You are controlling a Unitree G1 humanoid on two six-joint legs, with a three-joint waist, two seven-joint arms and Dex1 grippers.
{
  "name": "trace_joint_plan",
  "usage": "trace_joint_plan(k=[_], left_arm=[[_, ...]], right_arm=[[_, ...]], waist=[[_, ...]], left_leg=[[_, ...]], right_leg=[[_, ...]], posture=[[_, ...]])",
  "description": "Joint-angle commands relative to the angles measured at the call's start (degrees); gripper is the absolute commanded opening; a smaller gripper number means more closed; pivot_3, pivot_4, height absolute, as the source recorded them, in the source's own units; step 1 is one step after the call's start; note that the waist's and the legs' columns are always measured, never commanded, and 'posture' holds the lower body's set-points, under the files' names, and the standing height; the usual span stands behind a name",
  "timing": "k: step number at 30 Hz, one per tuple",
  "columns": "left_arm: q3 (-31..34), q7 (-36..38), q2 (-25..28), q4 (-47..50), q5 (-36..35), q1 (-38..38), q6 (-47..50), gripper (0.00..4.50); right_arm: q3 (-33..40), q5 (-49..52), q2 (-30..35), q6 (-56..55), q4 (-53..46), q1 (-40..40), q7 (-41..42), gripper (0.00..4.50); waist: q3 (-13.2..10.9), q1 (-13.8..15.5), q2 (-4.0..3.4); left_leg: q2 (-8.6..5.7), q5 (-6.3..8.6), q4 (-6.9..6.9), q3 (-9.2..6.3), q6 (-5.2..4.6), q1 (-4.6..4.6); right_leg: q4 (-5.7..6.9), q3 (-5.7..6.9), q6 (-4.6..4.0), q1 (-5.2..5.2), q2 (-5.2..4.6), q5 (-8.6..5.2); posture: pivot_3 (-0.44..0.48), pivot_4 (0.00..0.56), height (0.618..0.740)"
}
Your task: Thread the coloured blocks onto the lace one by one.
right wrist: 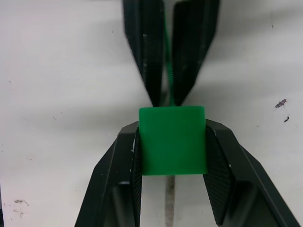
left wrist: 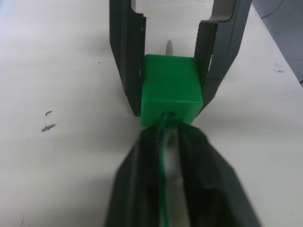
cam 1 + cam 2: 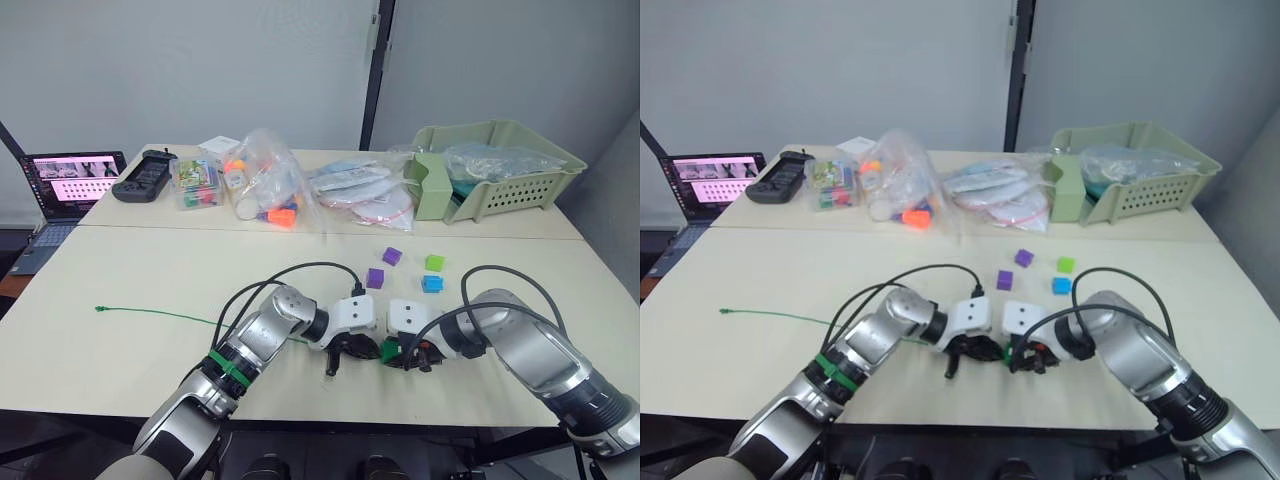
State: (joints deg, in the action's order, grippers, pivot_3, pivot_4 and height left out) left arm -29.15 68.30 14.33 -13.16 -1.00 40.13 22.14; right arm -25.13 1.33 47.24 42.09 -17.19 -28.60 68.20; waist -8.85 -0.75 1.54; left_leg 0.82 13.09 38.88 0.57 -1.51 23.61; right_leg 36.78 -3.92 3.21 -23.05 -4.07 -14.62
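Head views: both grippers meet low over the tabletop [image 3: 150, 290]; four loose blocks [image 3: 433, 283] sit just beyond, and the lace [image 3: 160, 314] trails off to the robot's left.
Left wrist: left gripper [image 2: 165, 142] fingers slightly apart around the lace right at the green cube [image 2: 171, 87].
Right wrist: right gripper [image 1: 173, 146] fingers clamped on the cube's sides; pale tip [image 1: 169, 195] pokes out.
Risk: the lace may buckle or back out if the cube twists.

light: even, bright overhead | shadows: soft, short | blur: nearest end effector fingers in wrist views
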Motion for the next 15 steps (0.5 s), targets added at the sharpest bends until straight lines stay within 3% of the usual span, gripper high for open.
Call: trace_joint_plan(k=[1,5,6,8,15], left_arm=[[2.68,1.13,0.16,3.3,-3.06,1.01,-0.94,2.13],[4.2,3.25,2.61,4.56,-4.87,1.49,-1.01,3.49],[4.13,3.44,2.96,4.63,-4.91,1.46,-1.2,3.77],[3.77,3.34,3.07,4.39,-4.66,1.35,-1.76,4.46],[1.55,1.83,1.0,4.99,-3.87,-0.2,-2.88,4.46]], right_arm=[[-1.8,0.2,-0.53,1.27,0.67,1.05,-0.1,2.88],[1.34,2.11,0.4,3.01,-2.06,0.96,0.11,4.28],[2.25,2.59,0.69,3.57,-2.71,0.98,0.07,4.5],[3.95,3.64,1.45,4.31,-3.64,1.36,-0.33,4.5],[13.0,9.3,8.5,7.6,-11.03,8.59,-0.84,4.5]], waist=[[0.0,-0.02,0.0],[0.0,-0.01,-0.01],[0.0,0.0,-0.01],[0.0,0.02,-0.01],[-0.02,1.09,0.0]], left_leg=[[0.0,0.0,0.0,0.0,0.0,0.04],[0.0,0.0,-0.03,-0.02,0.0,0.06],[0.0,0.0,-0.04,-0.03,0.0,0.1],[-0.02,0.0,-0.03,-0.04,0.0,0.14],[-0.14,0.0,0.03,-0.03,0.0,0.26]], right_leg=[[0.01,0.0,0.0,-0.05,-0.01,0.0],[0.02,0.0,0.0,-0.08,0.0,0.0],[0.02,0.0,0.0,-0.12,0.0,0.0],[0.01,0.0,0.0,-0.14,-0.02,0.0],[-0.08,0.02,0.07,-0.14,-0.23,0.01]], posture=[[0.0,0.15,0.734],[0.0,0.15,0.734],[0.0,0.15,0.734],[0.0,0.15,0.734],[0.0,0.15,0.734]])
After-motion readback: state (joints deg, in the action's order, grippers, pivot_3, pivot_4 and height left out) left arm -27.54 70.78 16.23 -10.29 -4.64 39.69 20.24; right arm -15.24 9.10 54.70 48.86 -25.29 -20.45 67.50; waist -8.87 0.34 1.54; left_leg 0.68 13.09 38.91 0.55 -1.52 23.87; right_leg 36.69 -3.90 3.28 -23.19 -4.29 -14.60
